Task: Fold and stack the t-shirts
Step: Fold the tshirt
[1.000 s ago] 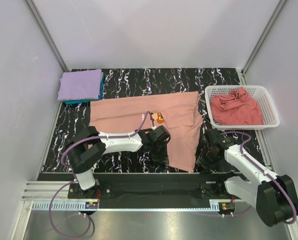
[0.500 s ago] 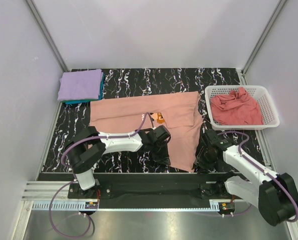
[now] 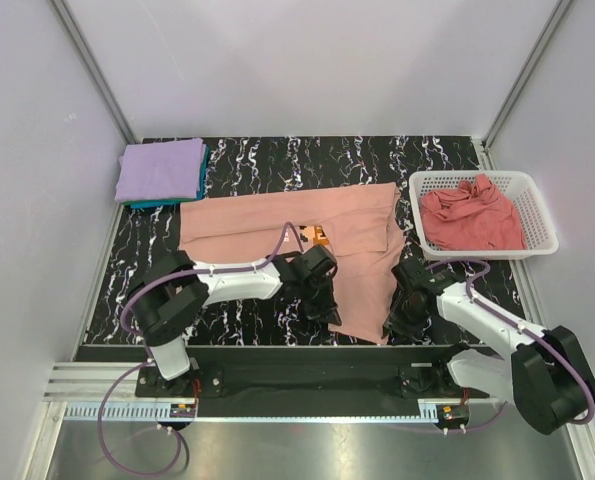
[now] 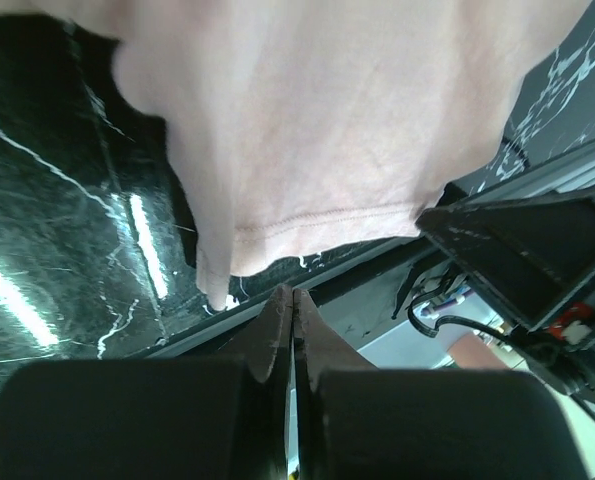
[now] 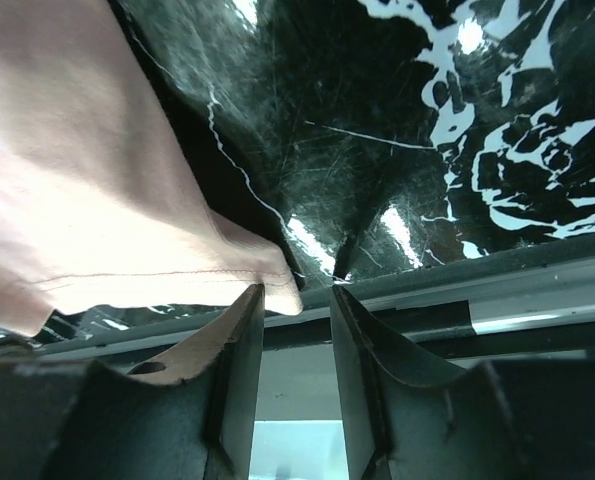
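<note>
A salmon-pink t-shirt lies spread on the black marble table, its orange print near the middle. The lower part hangs toward the front edge. My left gripper is at the hem's left end. In the left wrist view that gripper is shut, tips together just below the hem, with no cloth seen between them. My right gripper is at the hem's right corner. It stands open, and the shirt corner pokes between its fingertips beside the left finger.
A folded lavender t-shirt lies on a teal one at the back left corner. A white lattice basket at the right holds a crumpled rose-pink t-shirt. The table's metal front edge runs just below both grippers.
My left gripper has closed. The right gripper has slid left up to the shirt's hem corner, its jaws a little narrower. The hem's right edge has shifted slightly left.
</note>
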Controlling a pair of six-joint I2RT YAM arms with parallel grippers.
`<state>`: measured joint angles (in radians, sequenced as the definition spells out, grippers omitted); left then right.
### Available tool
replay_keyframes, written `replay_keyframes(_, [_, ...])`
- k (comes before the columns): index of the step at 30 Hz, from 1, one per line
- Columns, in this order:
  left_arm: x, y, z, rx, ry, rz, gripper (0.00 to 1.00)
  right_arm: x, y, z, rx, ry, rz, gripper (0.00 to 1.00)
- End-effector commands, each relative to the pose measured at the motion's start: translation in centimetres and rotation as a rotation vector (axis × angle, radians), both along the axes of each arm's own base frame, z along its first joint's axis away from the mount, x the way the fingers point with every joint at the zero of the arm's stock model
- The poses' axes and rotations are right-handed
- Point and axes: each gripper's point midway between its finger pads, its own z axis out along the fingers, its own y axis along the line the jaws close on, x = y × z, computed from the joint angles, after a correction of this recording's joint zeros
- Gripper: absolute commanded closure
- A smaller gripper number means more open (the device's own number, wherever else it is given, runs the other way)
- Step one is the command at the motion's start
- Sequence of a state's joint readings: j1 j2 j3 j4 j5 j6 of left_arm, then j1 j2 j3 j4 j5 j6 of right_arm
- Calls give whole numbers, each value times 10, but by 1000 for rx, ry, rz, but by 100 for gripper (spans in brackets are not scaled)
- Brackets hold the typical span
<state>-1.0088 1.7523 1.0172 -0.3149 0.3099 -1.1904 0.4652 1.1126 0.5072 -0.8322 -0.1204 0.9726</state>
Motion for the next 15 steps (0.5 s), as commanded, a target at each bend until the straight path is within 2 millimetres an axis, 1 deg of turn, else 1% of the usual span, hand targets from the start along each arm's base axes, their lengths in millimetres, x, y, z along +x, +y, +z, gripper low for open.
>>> replay_keyframes(1, [9,-6,30,-65,-33,0,100,15,6,5,-25,-40,-18,60])
replay_keyframes(6, [12,0,36,-46,-57,-6,100,18,8,4,-69,-31,-22,65])
replay_keyframes(7, [20,3,40,-41,-72,10,99,17,9,3,-78,-22,-20,66])
replay_keyframes(8, [22,8,44,-34,-85,10,96,18,8,2,-88,-21,-24,67])
replay_keyframes(9, [29,13,47,-23,-105,27,92,20,10,3,-90,-27,-22,71])
replay_keyframes(10, [39,23,51,-2,-111,58,79,20,10,2,-95,-25,-18,74])
replay_keyframes(11, [46,32,63,-10,-145,73,71,21,11,2,-96,-28,-15,78])
replay_keyframes(12, [57,43,66,16,-182,111,64,23,12,2,-97,-30,-14,88])
replay_keyframes(13, [71,63,68,51,-187,164,58,26,14,3,-91,-37,-11,94])
replay_keyframes(14, [77,78,69,72,-206,192,50,26,17,4,-78,-40,-1,99])
replay_keyframes(15, [85,94,80,70,-241,237,47,27,18,6,-76,-43,1,100])
